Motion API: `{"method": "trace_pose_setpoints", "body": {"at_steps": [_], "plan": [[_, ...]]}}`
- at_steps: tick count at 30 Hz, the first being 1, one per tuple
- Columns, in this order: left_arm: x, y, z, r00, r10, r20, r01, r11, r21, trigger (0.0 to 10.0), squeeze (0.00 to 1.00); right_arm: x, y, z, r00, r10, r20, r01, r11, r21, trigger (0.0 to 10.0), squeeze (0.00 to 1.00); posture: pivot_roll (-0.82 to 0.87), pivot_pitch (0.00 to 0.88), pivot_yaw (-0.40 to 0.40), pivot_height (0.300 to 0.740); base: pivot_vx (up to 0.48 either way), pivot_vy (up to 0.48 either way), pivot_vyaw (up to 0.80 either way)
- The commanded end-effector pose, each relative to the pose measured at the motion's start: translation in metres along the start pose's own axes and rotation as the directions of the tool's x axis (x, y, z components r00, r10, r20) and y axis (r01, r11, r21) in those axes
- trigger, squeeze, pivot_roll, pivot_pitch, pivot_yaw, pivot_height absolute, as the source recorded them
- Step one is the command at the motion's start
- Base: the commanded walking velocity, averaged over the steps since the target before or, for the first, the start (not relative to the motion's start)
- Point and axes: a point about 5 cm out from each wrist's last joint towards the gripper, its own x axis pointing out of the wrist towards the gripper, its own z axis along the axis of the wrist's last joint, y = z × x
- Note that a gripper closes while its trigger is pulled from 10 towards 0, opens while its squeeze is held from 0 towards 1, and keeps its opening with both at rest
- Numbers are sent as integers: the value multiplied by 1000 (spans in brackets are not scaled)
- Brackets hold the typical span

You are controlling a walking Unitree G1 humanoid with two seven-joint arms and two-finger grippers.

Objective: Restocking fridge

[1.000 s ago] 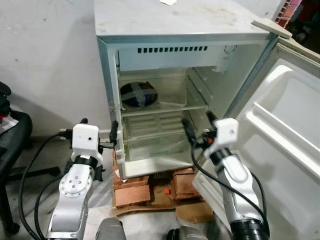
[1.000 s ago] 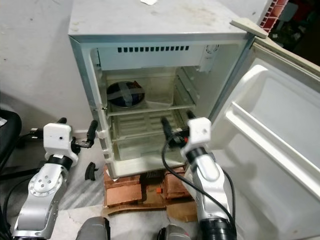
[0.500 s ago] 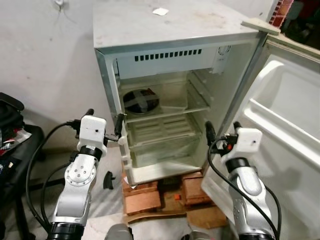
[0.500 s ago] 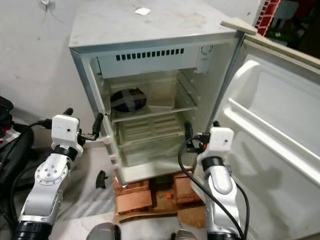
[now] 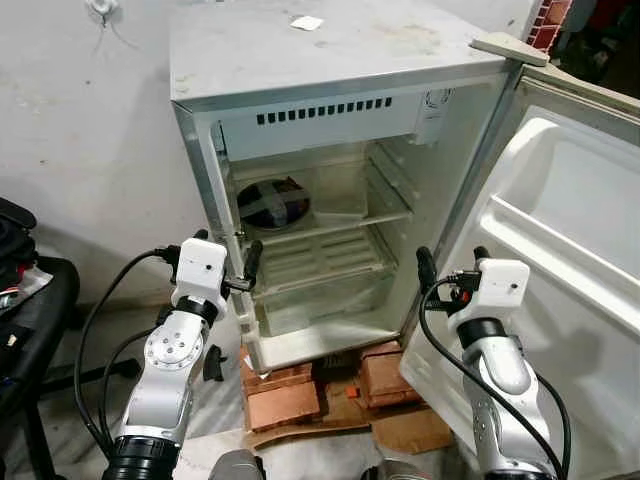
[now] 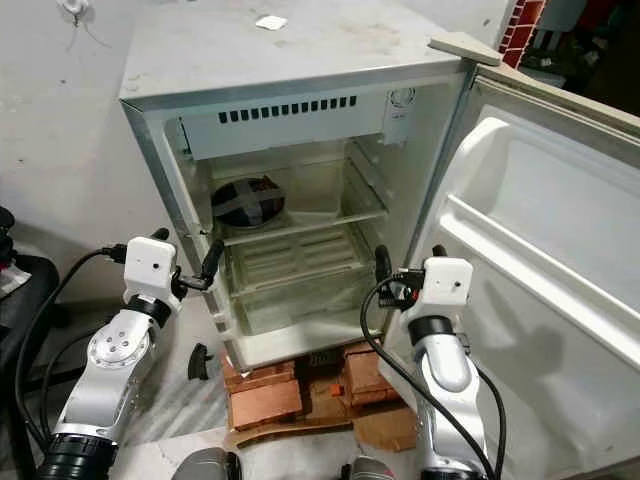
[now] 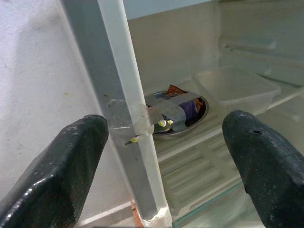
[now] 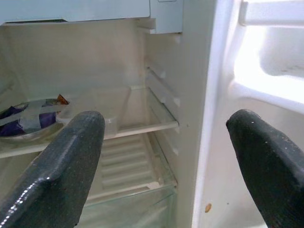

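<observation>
We stand before the fridge (image 5: pixel 330 60), its door (image 5: pixel 560 260) swung wide to our right. Both claws are raised in front of it and both are released, fingers spread with nothing between them. The left claw (image 5: pixel 224 262) sits just at the fridge's left front edge; in its wrist view the fingers (image 7: pixel 52 180) straddle that white frame post, where a scrap of tape clings. The right claw (image 5: pixel 450 268) hangs by the hinge side, between the cabinet and the door.

Inside, the upper shelf (image 5: pixel 330 222) carries a taped dish (image 5: pixel 273 203) at its left and a clear tub (image 5: pixel 335 200) beside it. The lower shelf and the glass-covered drawer space below look bare. The fridge rests on bricks (image 5: pixel 285 395) over cardboard.

We see nothing to stock in either claw or anywhere near, so we judge the task to be between loads. The dish lies ahead of and slightly right of the left claw, up on the shelf, and the left arm is the nearer one to it. The shelf runs side to side, so any reach goes straight in over its front lip.
</observation>
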Motion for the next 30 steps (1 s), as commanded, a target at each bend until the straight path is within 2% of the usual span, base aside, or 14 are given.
{"method": "trace_pose_setpoints", "body": {"at_steps": [1,10,18,30], "plan": [[0,0,-1,1000,4,2,-4,1000,1,10000,0,2,4,-3,1000,11,-20,-11,1000,3,10000,0,-10,0,16,740,0,0,0],[6,5,3,1000,18,17,-18,1000,4,10000,0,6,12,-6,999,29,-30,-29,999,18,10000,0,-9,0,18,740,-63,0,0],[8,1,5,1000,11,28,-11,1000,-1,10000,0,13,9,-2,999,28,-20,-28,1000,9,10000,0,-16,0,22,740,-312,0,0],[6,-1,4,1000,3,25,-3,1000,-1,10000,0,11,11,-1,1000,22,-20,-22,1000,10,10000,0,-17,0,18,740,-344,0,0]]}}
